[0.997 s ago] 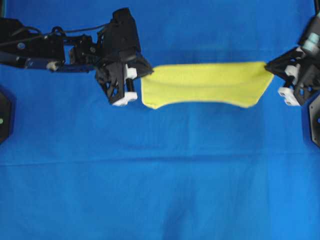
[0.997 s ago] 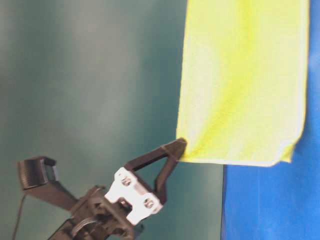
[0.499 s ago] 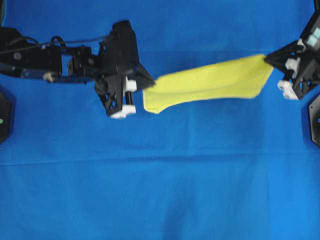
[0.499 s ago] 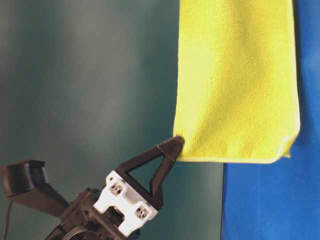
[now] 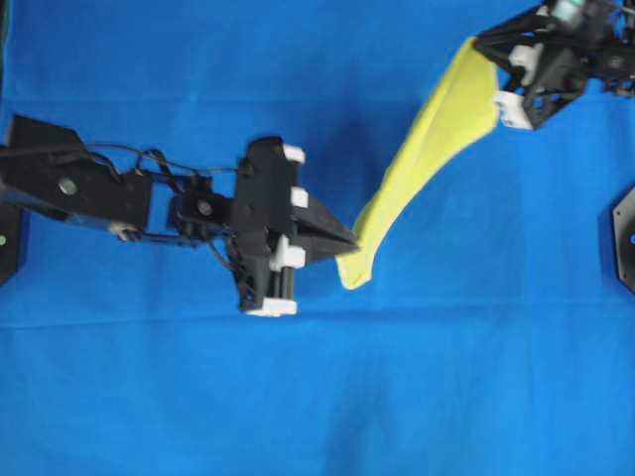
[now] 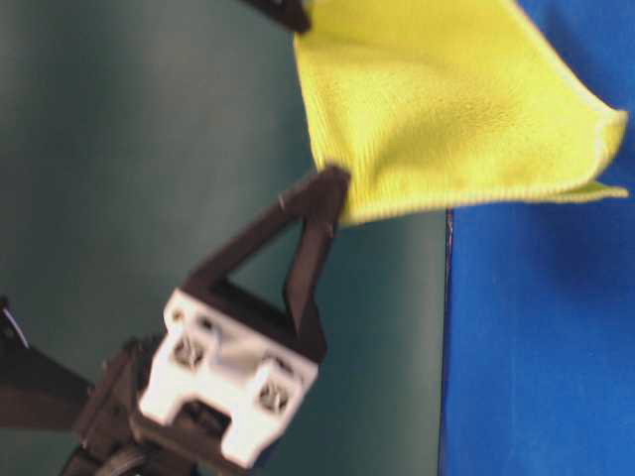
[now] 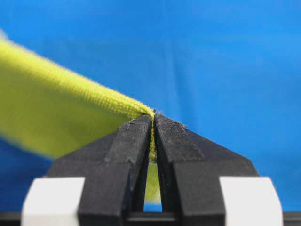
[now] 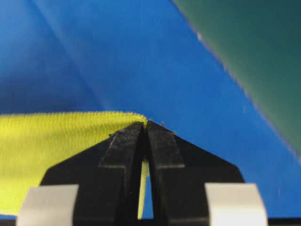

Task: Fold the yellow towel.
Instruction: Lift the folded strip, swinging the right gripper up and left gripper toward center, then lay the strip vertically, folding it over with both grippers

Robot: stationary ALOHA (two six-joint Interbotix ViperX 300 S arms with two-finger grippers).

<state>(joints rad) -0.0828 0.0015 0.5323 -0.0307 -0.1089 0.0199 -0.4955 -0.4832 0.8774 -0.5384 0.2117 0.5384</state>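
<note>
Nearest you, your left gripper (image 5: 349,241) has swung down toward mid-table, its fingers pressed together on one end of the yellow towel (image 5: 427,149). A second ago the towel hung level between both arms; now it runs as a slanted band, off the blue cloth (image 5: 317,397), up to the far right. There your right gripper (image 5: 481,44) has pulled back to the far edge, fingers pinching the other end. Judged from this, you are turning the doubled towel for its next fold.
</note>
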